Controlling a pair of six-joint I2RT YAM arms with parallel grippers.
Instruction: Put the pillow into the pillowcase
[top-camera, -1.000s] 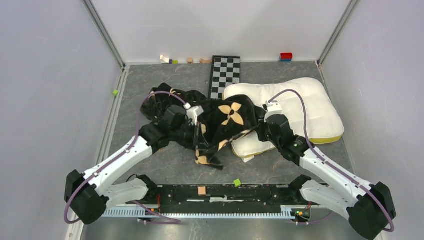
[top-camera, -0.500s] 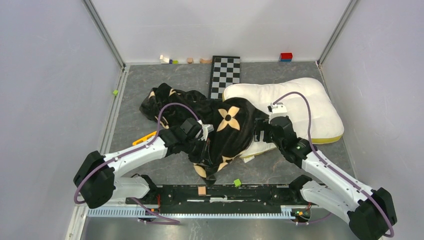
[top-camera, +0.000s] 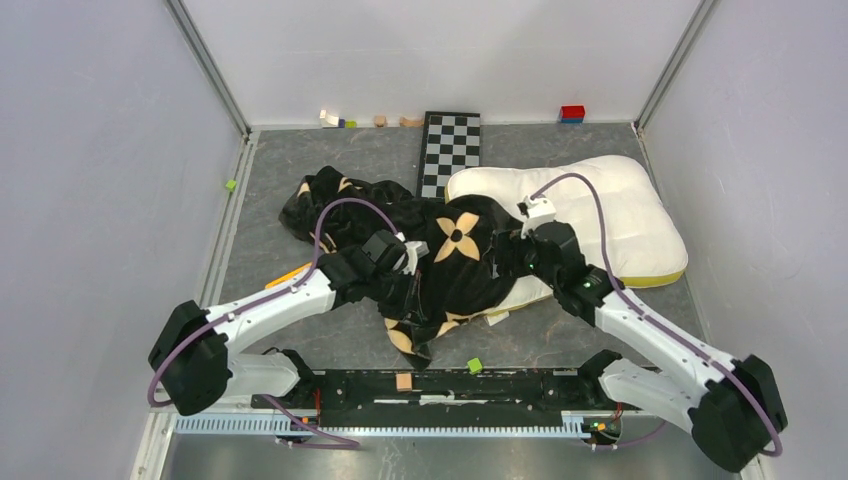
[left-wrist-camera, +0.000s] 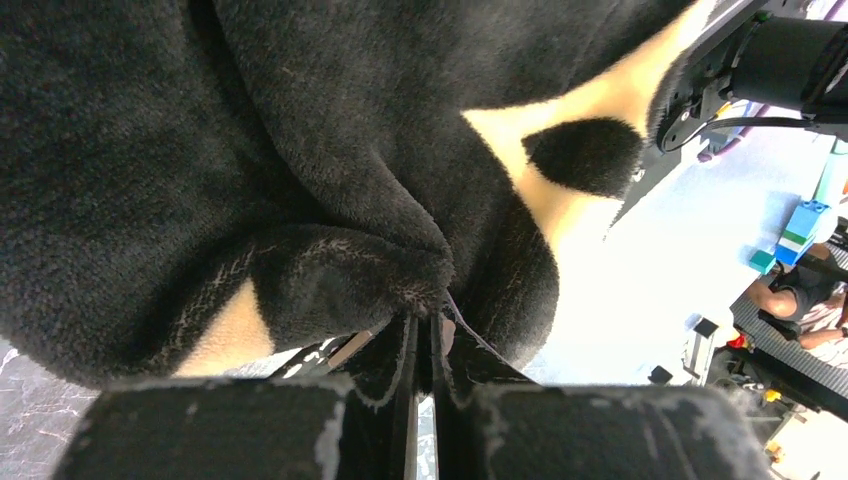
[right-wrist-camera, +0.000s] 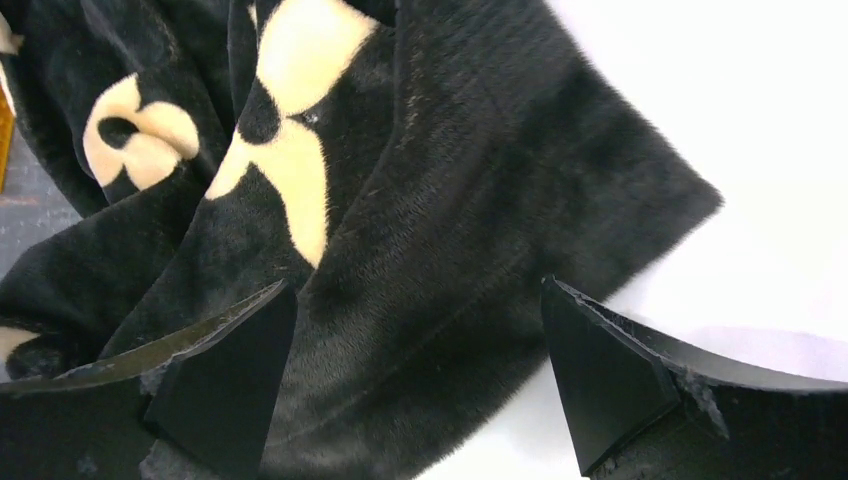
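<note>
Both sets of your fingers are at the pillowcase (top-camera: 455, 278), which lies crumpled on the worktop (top-camera: 330, 160) with its right part draped over the left end of the pillow (top-camera: 620, 215). Your left fingers (left-wrist-camera: 415, 380) are clenched on a fold of the black plush. Your right fingers (top-camera: 512, 258) are spread wide and released, above the case's edge where it meets the white pillow, which lies mostly uncovered at the right
</note>
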